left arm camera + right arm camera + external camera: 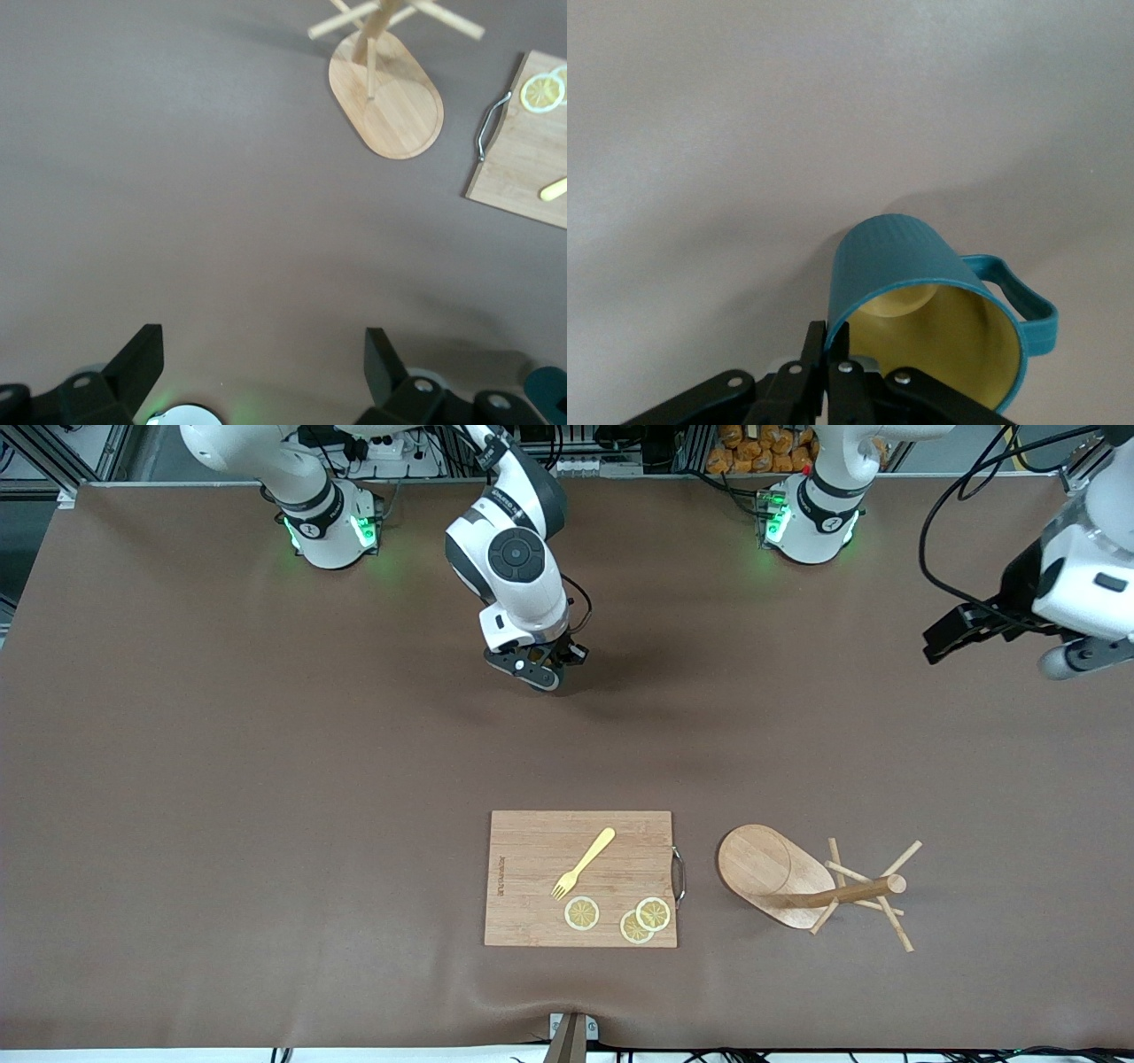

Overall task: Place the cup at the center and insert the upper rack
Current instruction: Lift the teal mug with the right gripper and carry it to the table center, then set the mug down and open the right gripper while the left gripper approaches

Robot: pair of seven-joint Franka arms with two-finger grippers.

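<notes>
My right gripper point(539, 668) is shut on the rim of the dark teal cup point(904, 257), one finger inside its tan-yellow interior and one outside point(830, 332). It holds the cup low over the table's middle, toward the robots' bases; I cannot tell whether the cup touches the table. In the front view the hand hides the cup. The wooden mug tree point(766, 872) stands upright on its oval base, and also shows in the left wrist view point(399, 106). My left gripper point(946, 640) hangs open and empty point(261, 341) over the left arm's end.
A rectangular wooden cutting board point(532, 841) with a metal handle lies beside the mug tree, toward the right arm's end. On it are a yellow fork point(585, 862) and three lemon slices point(582, 913). A brown mat point(266, 779) covers the table.
</notes>
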